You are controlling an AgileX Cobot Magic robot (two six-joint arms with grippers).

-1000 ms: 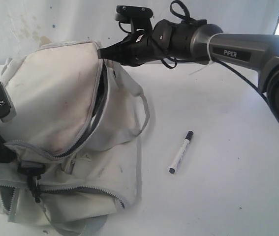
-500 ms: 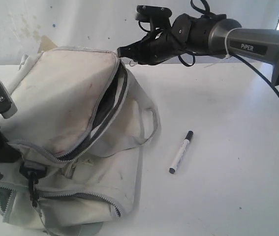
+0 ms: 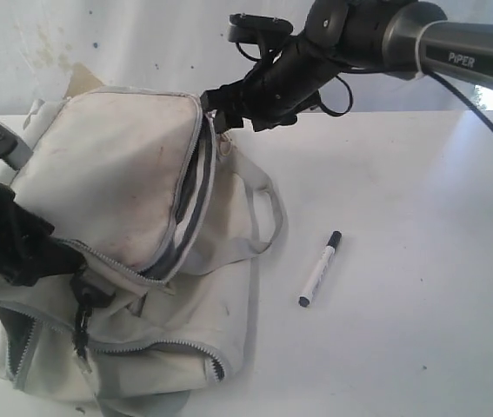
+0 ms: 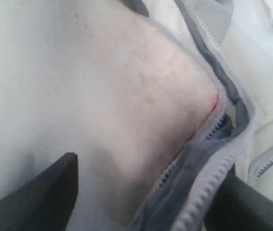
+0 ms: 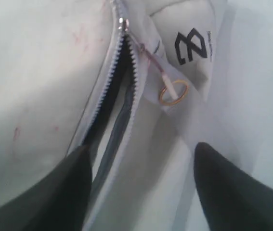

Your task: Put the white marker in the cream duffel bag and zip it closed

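- cream duffel bag (image 3: 124,174): soft and stained, slumped on the white table (image 3: 403,347). All places below are given from this bag.
- main zipper (image 3: 187,204): grey, running along the bag's top panel. It stands partly open, with dark lining showing in the gap.
- white marker (image 3: 319,270): lies flat on the table outside the bag, clear of its fabric, on the side of the grey strap loop (image 3: 265,217). It has a black cap at one end and a grey tip at the other. Neither claw touches it.
- right gripper (image 5: 143,150): hangs over the end of the main zipper nearest the logo. Its two dark fingers (image 5: 54,192) are spread wide with nothing between them but the bag surface below. It holds nothing.
- zipper slider (image 5: 123,21): sits at the closed end of the gap, with a thin cord leading to a small gold ring (image 5: 173,92) that lies loose on the fabric.
- black logo (image 5: 191,46): printed on a cream tab just beside the ring.
- left gripper (image 4: 146,173): at the opposite end of the main zipper. Its fingers (image 4: 45,197) stand far apart, astride the bag's bulging panel and zipper teeth. No pinch on the fabric is visible.
- black clip (image 3: 81,326): hangs on the bag's front, just below the left gripper, above a second zipper (image 3: 142,347).
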